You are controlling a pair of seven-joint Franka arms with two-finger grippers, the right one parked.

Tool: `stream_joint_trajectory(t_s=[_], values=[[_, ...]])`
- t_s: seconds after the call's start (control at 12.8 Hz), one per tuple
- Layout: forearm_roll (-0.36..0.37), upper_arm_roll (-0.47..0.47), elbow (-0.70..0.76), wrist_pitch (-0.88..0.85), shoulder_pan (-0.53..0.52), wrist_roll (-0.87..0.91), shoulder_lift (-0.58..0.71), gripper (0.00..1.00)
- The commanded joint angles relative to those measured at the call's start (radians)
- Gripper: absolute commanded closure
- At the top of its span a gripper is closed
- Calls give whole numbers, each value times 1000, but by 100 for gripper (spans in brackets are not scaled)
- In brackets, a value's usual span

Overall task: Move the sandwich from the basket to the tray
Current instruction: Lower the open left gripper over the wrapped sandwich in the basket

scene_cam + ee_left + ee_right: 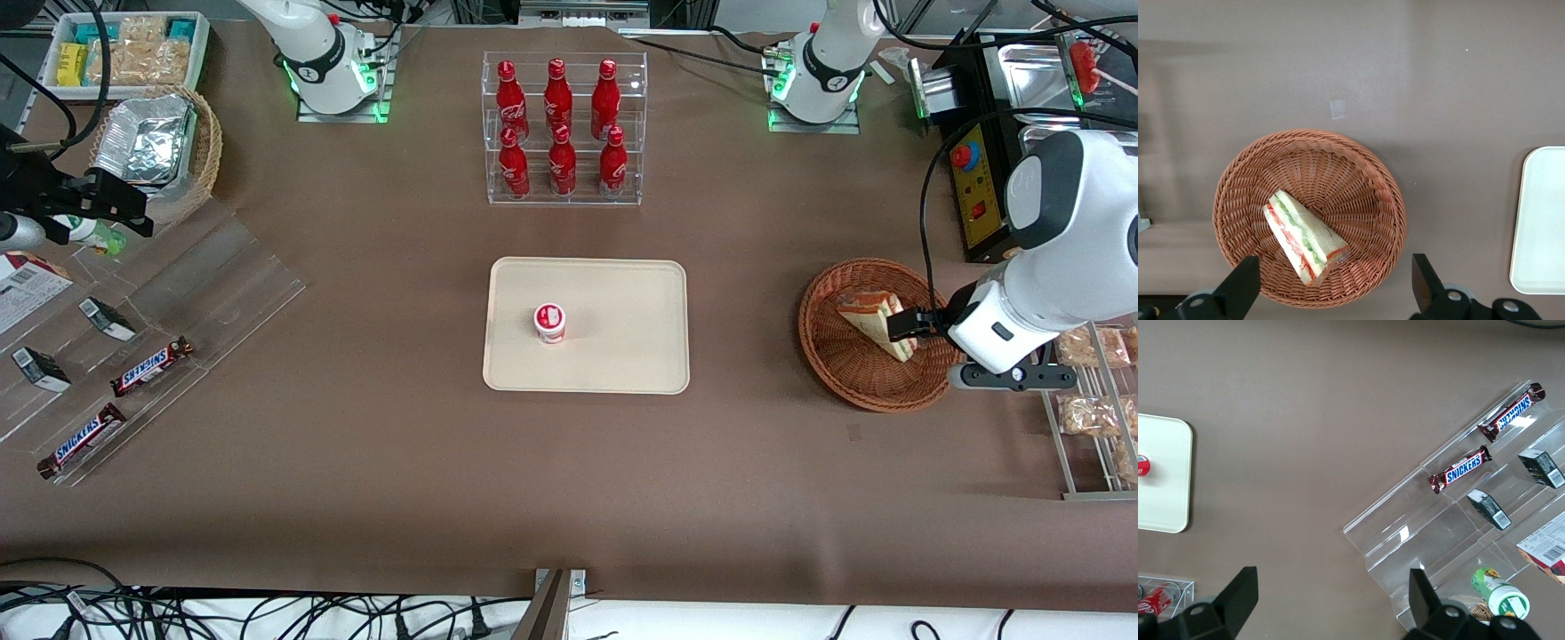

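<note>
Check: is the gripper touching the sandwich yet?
Apart. The left wrist view shows the open gripper with both fingertips clear of the sandwich.

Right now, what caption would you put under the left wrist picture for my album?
The open gripper hovers above the wrapped sandwich lying in the basket, with the tray nearby.

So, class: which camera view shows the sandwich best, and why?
The left wrist view: the sandwich lies unobstructed in the basket, filling layers visible, with the gripper above it, jaws open. In the front view the sandwich is smaller and partly covered by the gripper. The right wrist view misses it.
</note>
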State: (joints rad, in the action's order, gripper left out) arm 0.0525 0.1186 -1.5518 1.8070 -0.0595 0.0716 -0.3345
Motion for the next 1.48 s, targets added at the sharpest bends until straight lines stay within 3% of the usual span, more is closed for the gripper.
stream_joint_trajectory(t_s=[0.0, 0.86, 1.01, 1.17, 1.4], values=[[-5, 1, 36, -26, 1, -15, -17, 0], [-5, -8, 29, -101, -37, 40, -23, 0], [-5, -7, 24, -101, -81, 158, -46, 0], [-3, -5, 16, -97, -86, 385, -76, 0], [33, 12, -105, 27, -77, 605, -63, 0]])
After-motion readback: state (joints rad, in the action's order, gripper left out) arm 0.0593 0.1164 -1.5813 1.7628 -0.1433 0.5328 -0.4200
